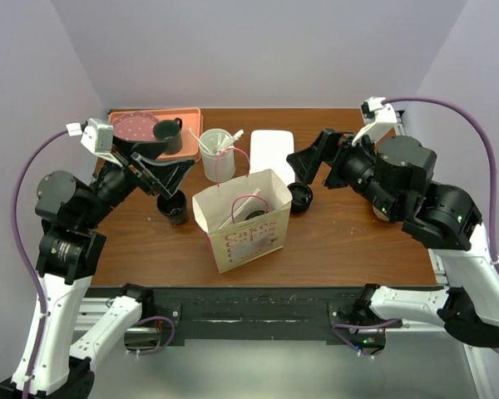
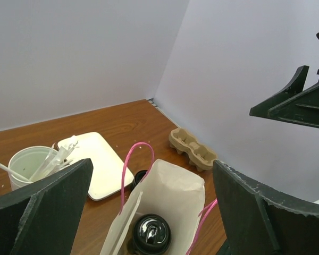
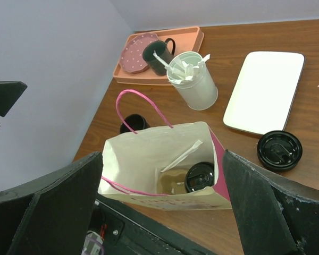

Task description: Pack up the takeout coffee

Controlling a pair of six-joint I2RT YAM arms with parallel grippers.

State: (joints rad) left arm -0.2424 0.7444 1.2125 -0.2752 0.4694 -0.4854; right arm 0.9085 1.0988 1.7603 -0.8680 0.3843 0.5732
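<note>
Leftmost, the left gripper (image 1: 176, 177) is held spread wide near an open black cup (image 1: 172, 209). At centre, the lidded coffee cup (image 3: 200, 177) is seen upright inside the paper bag (image 1: 241, 224) on the surface (image 1: 358, 241). Just right of the bag a loose lid (image 1: 300, 196) is laid, and the right gripper (image 1: 299, 169) is held spread near it.
</note>
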